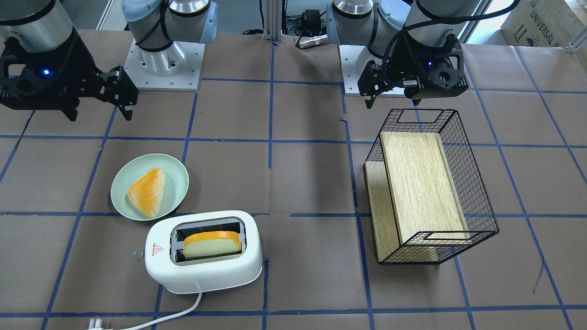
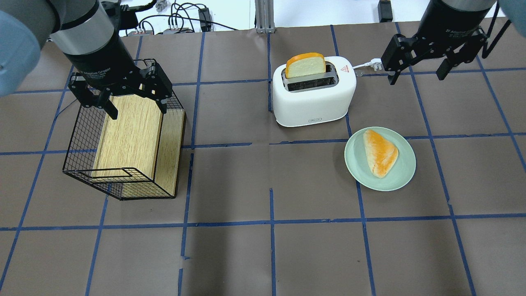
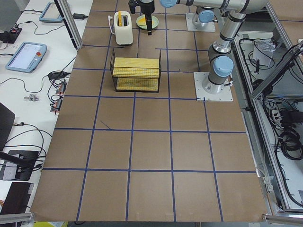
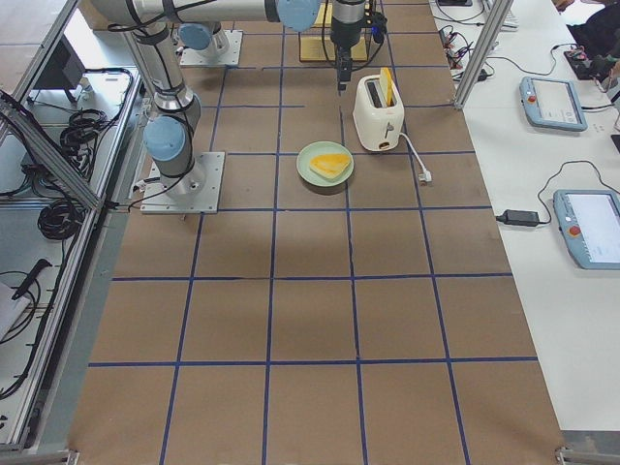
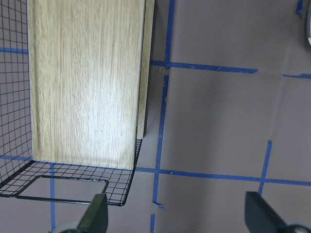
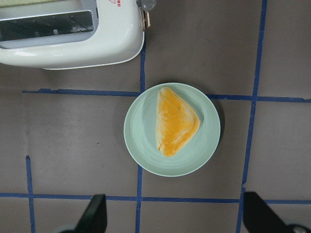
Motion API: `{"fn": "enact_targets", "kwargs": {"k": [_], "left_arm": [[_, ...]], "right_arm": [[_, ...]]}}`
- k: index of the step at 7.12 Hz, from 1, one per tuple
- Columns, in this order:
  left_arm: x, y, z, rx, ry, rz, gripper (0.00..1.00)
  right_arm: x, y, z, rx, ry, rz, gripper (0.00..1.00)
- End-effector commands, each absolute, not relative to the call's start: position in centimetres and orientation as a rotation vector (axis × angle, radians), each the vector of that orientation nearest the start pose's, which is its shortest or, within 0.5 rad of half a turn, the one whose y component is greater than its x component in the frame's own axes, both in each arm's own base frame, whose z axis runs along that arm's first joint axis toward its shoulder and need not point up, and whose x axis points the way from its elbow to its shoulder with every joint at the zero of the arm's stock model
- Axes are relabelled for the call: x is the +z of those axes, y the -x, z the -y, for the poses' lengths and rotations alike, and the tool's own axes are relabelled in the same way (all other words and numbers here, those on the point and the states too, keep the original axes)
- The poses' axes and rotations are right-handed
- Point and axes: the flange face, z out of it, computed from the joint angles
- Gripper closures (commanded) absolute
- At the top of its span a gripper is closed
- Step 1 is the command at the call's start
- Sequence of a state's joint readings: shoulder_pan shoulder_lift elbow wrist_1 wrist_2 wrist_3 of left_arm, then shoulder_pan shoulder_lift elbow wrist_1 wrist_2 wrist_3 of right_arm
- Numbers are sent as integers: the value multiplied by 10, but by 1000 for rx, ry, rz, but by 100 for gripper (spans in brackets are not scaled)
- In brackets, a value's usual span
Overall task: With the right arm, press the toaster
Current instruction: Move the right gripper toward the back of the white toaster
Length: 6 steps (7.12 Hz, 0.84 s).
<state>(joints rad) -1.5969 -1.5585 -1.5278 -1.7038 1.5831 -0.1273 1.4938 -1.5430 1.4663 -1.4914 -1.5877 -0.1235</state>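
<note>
The white two-slot toaster (image 1: 204, 270) (image 2: 312, 98) (image 6: 73, 48) stands on the table with an orange-crusted bread slice (image 1: 213, 244) (image 2: 306, 65) upright in one slot. A red triangle is on its top and a clear knob (image 1: 136, 255) on its end. My right gripper (image 2: 416, 76) (image 1: 100, 114) (image 6: 177, 216) is open and empty. It hangs above the table, apart from the toaster, off the toaster's knob end. My left gripper (image 2: 137, 111) (image 1: 392, 101) (image 5: 177, 216) is open and empty above the wire basket.
A green plate (image 2: 357, 164) (image 1: 121, 192) (image 6: 141, 145) with a triangular piece of bread lies beside the toaster, under the right wrist camera. A tilted black wire basket (image 2: 78, 152) (image 1: 477, 183) holds wooden boards. The toaster's cord and plug (image 2: 374, 63) lie on the table.
</note>
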Motion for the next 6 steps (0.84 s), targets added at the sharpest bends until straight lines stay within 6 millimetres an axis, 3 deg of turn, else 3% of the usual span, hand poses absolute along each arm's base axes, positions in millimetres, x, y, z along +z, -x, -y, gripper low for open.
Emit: {"fn": "enact_targets", "kwargs": {"k": [1,2,4,5,6], "left_arm": [[502,144,474,120,157,-3117,0],[502,144,474,120,157,-3117,0],[502,145,475,118,157,-3117,0],[502,145,475,118,157,-3117,0],[502,144,474,120,157,-3117,0]], "right_arm": [[529,-93,516,-122,69,-3160,3],[528,-92,521,-187,86,-3166,1],[514,-93,526,-147,91,-3161,1],[507,-97,536,-138,93,-3098,37],[498,-99,544,-117,89,-3042,94]]}}
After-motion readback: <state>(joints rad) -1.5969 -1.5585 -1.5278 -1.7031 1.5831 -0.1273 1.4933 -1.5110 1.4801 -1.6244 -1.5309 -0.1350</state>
